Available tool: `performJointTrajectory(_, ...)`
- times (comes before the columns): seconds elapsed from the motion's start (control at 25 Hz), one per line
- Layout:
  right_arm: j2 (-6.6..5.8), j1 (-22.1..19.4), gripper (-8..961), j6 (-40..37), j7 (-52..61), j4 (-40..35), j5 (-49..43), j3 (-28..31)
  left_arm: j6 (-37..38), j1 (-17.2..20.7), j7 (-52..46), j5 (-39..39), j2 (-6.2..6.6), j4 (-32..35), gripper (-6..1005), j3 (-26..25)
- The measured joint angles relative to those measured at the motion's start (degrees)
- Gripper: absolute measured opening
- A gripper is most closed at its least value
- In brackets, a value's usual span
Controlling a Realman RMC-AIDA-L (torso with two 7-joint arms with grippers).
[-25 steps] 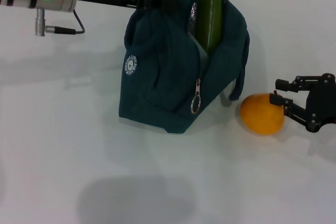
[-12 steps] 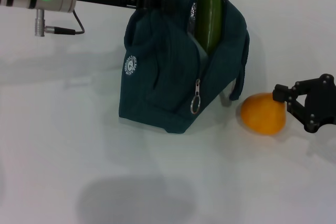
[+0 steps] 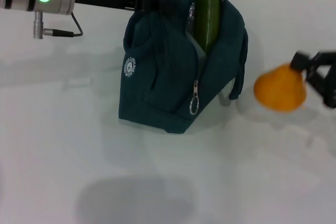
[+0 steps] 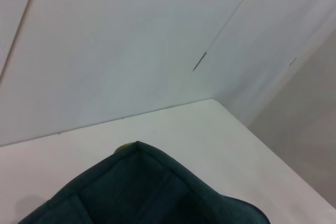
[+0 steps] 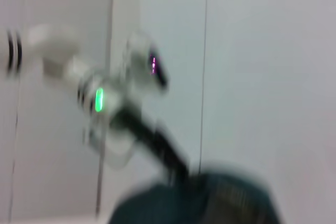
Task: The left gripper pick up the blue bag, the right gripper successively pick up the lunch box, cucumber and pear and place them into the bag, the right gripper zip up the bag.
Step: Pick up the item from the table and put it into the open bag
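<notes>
The pear (image 3: 280, 89) is clamped in the right gripper (image 3: 310, 77), with the blue bag (image 3: 178, 61) close by on its left. The bag's top, with the cucumber (image 3: 206, 14) upright inside, is held pinched by the left gripper (image 3: 149, 1).

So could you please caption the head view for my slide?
Right hand lifts the pear beside the blue bag holding the cucumber.

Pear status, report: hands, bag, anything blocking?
Right hand shut on pear, beside the blue bag. Left hand holding the bag's top. Cucumber sticks up from the opening, may crowd the pear.
</notes>
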Motion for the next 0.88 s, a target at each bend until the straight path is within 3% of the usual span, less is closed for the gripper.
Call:
performJointTrajectory(0.2,-0.93,0.58,25,-5.16,-0.21,-2.26,10.77,0.03,0.10,-0.15,0.06,-0.62,-0.14,0.00,51,0.00)
performJointTrajectory(0.36,-0.62,3.23,25,-4.47,-1.27,-2.97,14.40,0.64,0.28,-0.14,0.30,-1.79,-0.44,0.00,51,0.05)
performJointTrajectory(0.6,0.35,9.53,25,3.67,-3.32,-1.98,13.30,-0.62,0.61,-0.76,0.30,-2.20,-1.44,0.00,51,0.47)
performJointTrajectory(0.88,0.80,14.85,25,12.38,-6.22,1.94,12.76,-8.23,0.69,-0.93,0.21,-2.25,-1.96,0.00,51,0.53)
